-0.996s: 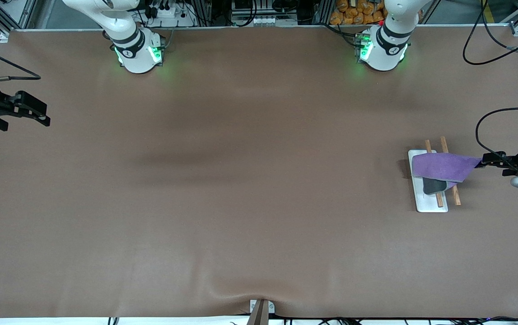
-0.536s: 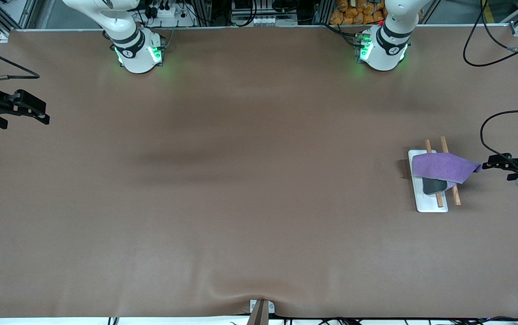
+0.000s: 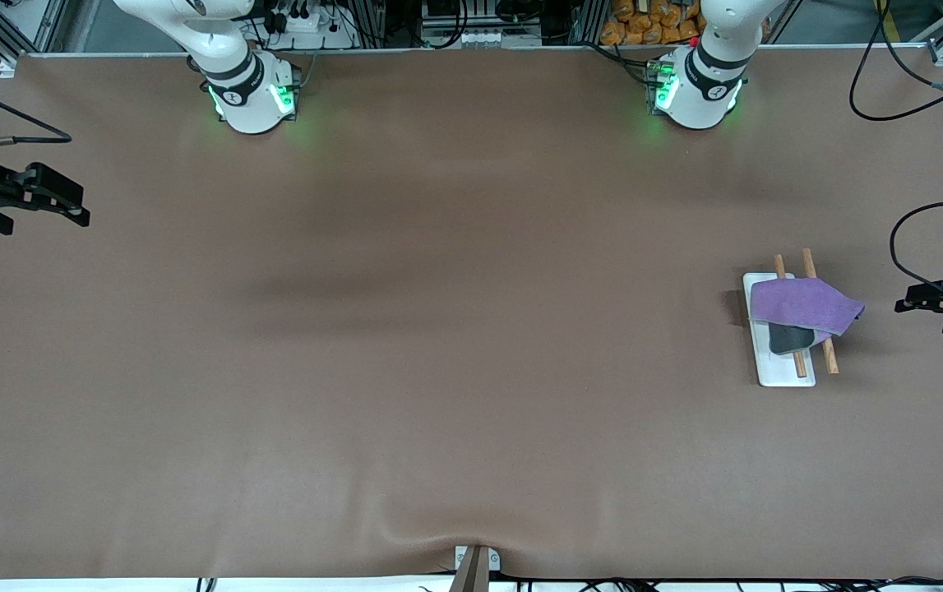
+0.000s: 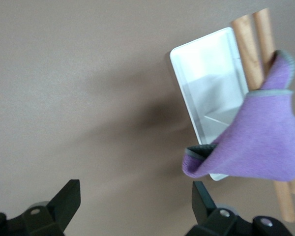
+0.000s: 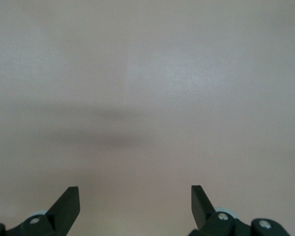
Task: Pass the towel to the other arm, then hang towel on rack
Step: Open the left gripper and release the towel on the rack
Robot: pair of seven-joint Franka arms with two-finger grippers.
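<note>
The towel (image 3: pixel 804 306) lies draped over the rack (image 3: pixel 783 362), just in front of the left tool (image 3: pixel 923 298), which is released and empty. Best is retreat straight, w/o snagging cloth. The right tool (image 3: pixel 56 201), also released, waits over the tabletop (image 3: pixel 438 329).

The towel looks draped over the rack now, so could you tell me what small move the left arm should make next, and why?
Probably draw the left gripper a little farther away from the rack. Its fingers are open and empty, and the towel hangs across both rods, so nothing needs gripping. The right gripper waits, open, at its own end.
</note>
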